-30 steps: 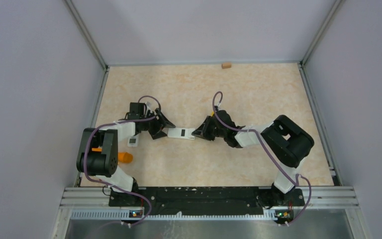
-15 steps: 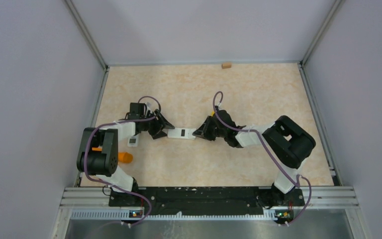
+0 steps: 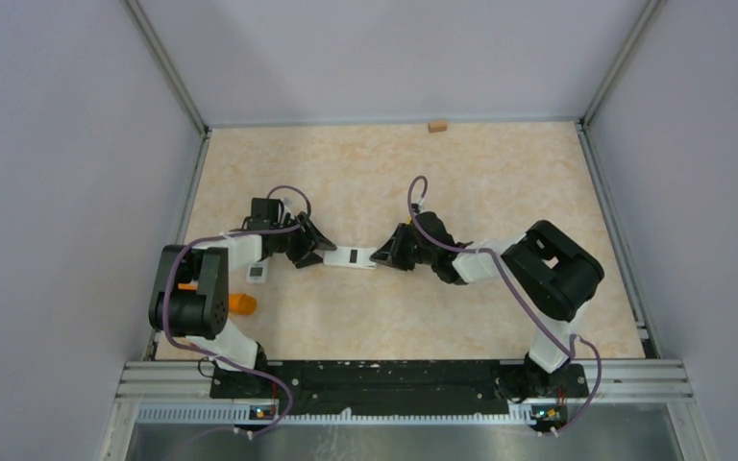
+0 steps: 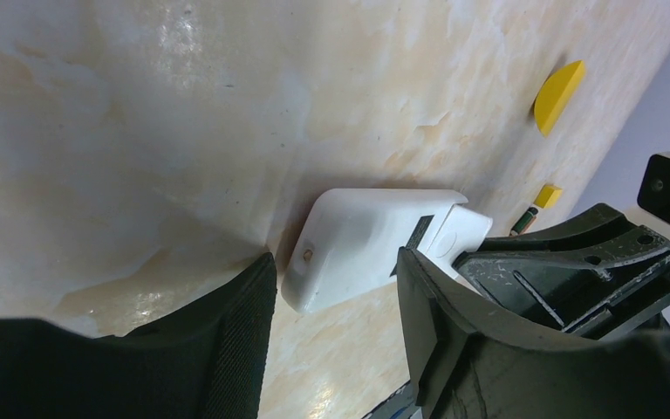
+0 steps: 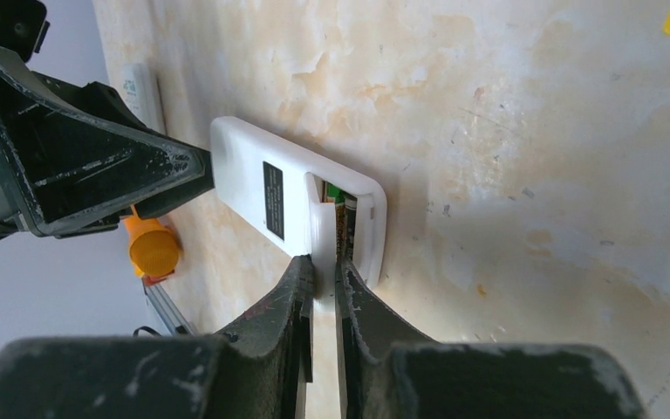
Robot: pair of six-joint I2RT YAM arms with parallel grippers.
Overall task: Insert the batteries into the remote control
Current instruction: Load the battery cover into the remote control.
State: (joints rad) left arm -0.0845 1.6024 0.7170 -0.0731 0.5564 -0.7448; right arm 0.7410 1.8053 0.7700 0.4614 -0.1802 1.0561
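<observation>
At mid-desk [image 3: 500,173], the remote control [image 3: 351,256] is lying between your claws. Your left claw [image 4: 331,262] is gaping wide, straddling one end. Your right claw [image 5: 324,266] is pinching the white cover [image 5: 321,231]. The batteries [image 5: 342,209] are showing inside, so you're likely only closing up.

No legible text, remote control [image 5: 242,170] included

the right claw [image 5: 323,271] pinches a thin white cover [image 5: 319,229] beside batteries [image 5: 347,214] seated in the remote control [image 5: 249,175].
</observation>
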